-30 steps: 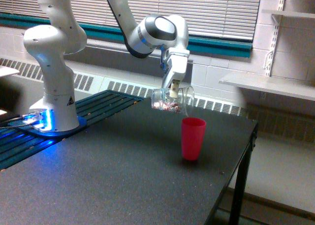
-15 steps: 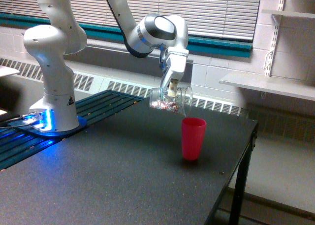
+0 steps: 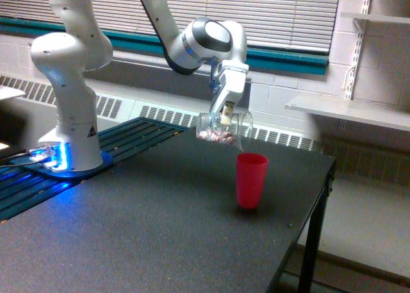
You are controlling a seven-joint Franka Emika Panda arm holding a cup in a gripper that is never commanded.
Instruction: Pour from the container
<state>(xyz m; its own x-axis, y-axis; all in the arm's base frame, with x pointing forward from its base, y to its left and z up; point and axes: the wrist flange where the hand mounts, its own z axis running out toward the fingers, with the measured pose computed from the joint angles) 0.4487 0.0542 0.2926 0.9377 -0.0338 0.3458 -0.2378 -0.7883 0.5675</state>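
Your hand [image 3: 225, 118] is clamped on the jar [image 3: 223, 127], fingers closed against its clear wall; the jar hangs in the air on its side, mouth toward the exterior view's right, and small reddish pieces [image 3: 216, 136] lie along its lower wall; you can see none leaving it. The jar's mouth sits above and a little to the left of the red cup [image 3: 251, 180], apart from its rim; the cup stands upright on the dark counter [image 3: 147, 235], on the right half and toward the far side. Look at the edges: the counter's right edge [image 3: 311, 222] runs close by the cup, with a strip of surface wider than the cup between them, and beyond it the floor drops away; the far edge lies well behind the cup, under the wall vents. To the left and near side of the cup you have a wide stretch of bare counter; the arm's white base [image 3: 69, 113] stands far off at the left, on a slatted panel lit blue. A wall shelf [image 3: 349, 110] juts out on the far right, well clear of the hand.
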